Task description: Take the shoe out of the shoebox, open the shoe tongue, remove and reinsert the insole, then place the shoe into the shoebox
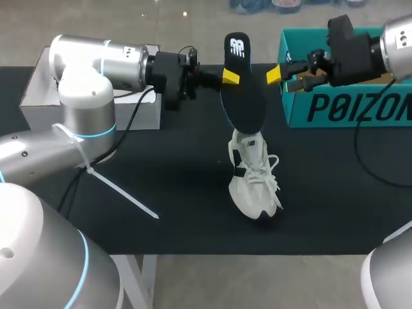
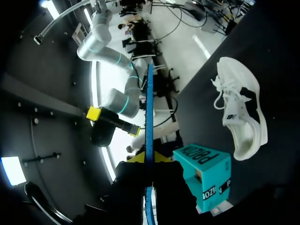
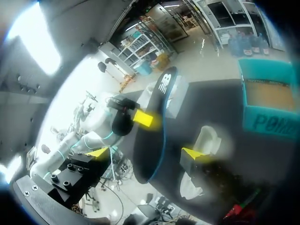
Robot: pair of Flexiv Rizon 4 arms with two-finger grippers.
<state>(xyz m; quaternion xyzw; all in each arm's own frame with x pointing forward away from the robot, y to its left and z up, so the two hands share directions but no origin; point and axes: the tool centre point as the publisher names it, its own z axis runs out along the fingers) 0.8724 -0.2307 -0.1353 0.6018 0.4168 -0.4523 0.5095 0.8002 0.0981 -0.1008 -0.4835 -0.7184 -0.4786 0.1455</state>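
Shoe (image 1: 252, 187), white with loose laces, rests on the black tabletop (image 1: 161, 167) near its middle, well apart from the teal shoebox (image 1: 347, 109) at the far right. The black insole (image 1: 243, 96) is held up in the air over the shoe's heel opening, clearly apart from it. The left claw (image 1: 230, 77) is clamped on the insole's upper part. The right claw (image 3: 144, 153) is spread open, its yellow tips to the right of the insole.
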